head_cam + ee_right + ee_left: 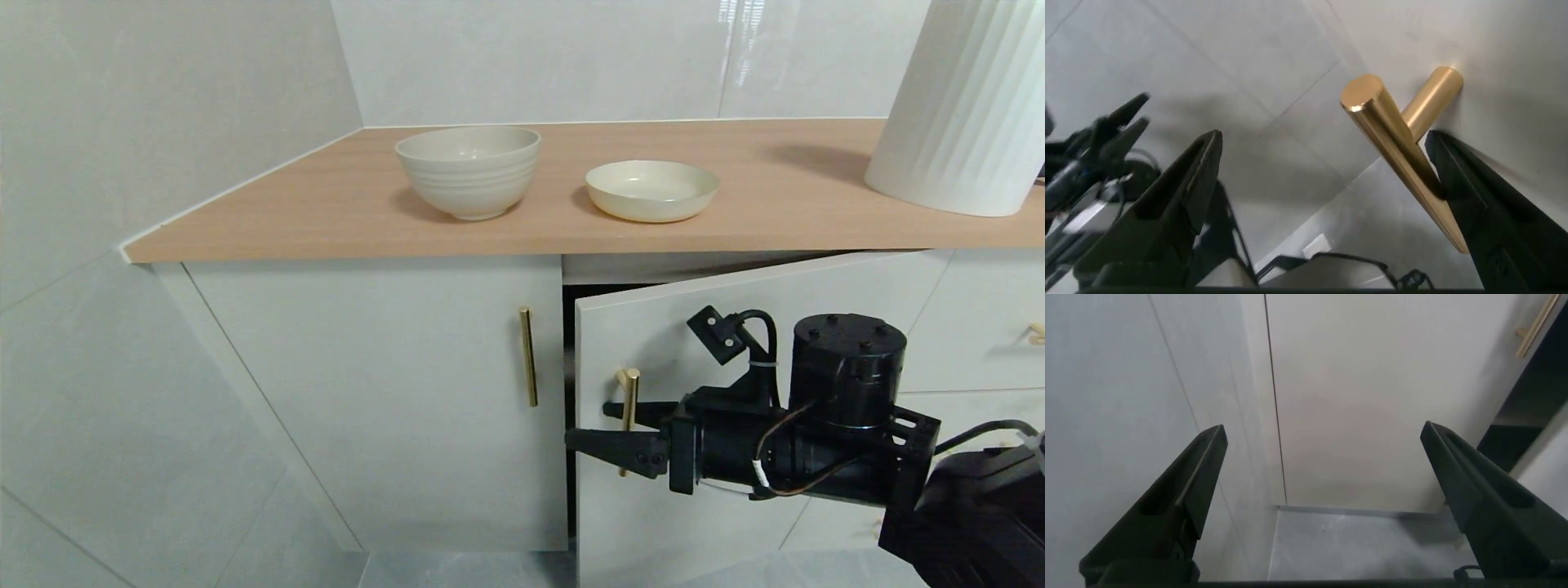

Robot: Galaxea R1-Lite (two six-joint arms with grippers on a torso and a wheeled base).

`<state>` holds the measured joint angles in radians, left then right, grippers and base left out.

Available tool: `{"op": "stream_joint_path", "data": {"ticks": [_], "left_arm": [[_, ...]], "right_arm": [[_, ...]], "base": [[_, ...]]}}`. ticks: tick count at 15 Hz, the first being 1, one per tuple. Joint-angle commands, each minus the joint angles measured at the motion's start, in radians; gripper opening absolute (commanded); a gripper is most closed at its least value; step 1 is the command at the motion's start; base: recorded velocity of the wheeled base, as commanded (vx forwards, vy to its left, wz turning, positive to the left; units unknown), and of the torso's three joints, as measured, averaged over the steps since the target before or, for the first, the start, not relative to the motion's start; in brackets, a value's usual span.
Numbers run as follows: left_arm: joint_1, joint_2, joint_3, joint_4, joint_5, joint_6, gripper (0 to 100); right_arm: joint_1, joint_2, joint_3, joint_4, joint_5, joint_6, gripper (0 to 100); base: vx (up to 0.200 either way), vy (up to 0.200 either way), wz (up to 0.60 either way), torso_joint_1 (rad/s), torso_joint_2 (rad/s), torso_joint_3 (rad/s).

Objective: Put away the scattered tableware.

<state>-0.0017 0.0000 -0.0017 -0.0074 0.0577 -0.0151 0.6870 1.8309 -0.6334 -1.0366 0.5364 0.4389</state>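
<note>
Two pieces of tableware stand on the wooden countertop [326,212]: a deep beige ribbed bowl [468,170] and, to its right, a shallow cream dish [651,189]. Below them the right cabinet door [718,302] stands ajar. My right gripper [608,427] is open, with that door's gold handle [628,396] between its fingers; in the right wrist view the handle [1404,155] lies against one finger [1490,216]. My left gripper [1323,506] is open and holds nothing, low down and facing the closed left cabinet door [1388,400].
A tall white ribbed container [963,106] stands at the counter's right end. The left door [375,392] carries its own gold handle [528,357]. A dark gap [569,351] shows between the doors. A tiled wall [98,327] closes the left side, with grey floor [1355,547] below.
</note>
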Motion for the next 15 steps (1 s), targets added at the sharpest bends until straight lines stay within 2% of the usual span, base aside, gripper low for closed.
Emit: {"op": "stream_joint_path", "data": {"ticks": [1, 8, 9, 10, 11, 12, 13, 15], "left_arm": [[0.0, 0.002, 0.0, 0.0, 0.001, 0.0, 100], [0.0, 0.0, 0.0, 0.0, 0.001, 0.007, 100], [0.0, 0.0, -0.011, -0.005, -0.002, 0.001, 100], [0.0, 0.002, -0.073, 0.006, -0.013, -0.002, 100], [-0.001, 0.011, -0.118, 0.023, -0.03, -0.002, 100], [-0.012, 0.075, -0.227, 0.098, -0.079, -0.002, 100], [-0.02, 0.141, -0.284, 0.133, -0.124, -0.002, 100], [-0.029, 0.354, -0.371, 0.135, -0.233, -0.002, 100]], "right_arm": [[-0.011, -0.019, 0.021, 0.009, -0.006, 0.001, 100], [-0.007, -0.021, 0.05, 0.012, -0.001, -0.051, 100], [-0.007, -0.031, 0.055, 0.013, 0.001, -0.049, 100], [-0.007, -0.044, 0.066, 0.013, 0.002, -0.049, 100], [-0.006, -0.05, 0.069, 0.013, 0.002, -0.049, 100], [-0.006, -0.058, 0.075, 0.013, 0.002, -0.049, 100], [-0.006, -0.061, 0.081, 0.013, 0.004, -0.049, 100], [-0.006, -0.081, 0.09, 0.015, 0.025, -0.048, 100]], "base": [[0.0, 0.0, 0.0, 0.0, 0.0, 0.0], [0.0, 0.0, 0.0, 0.0, 0.0, 0.0], [0.0, 0.0, 0.0, 0.0, 0.0, 0.0], [0.0, 0.0, 0.0, 0.0, 0.0, 0.0], [0.0, 0.0, 0.0, 0.0, 0.0, 0.0], [0.0, 0.0, 0.0, 0.0, 0.0, 0.0], [0.0, 0.0, 0.0, 0.0, 0.0, 0.0], [0.0, 0.0, 0.0, 0.0, 0.0, 0.0]]}}
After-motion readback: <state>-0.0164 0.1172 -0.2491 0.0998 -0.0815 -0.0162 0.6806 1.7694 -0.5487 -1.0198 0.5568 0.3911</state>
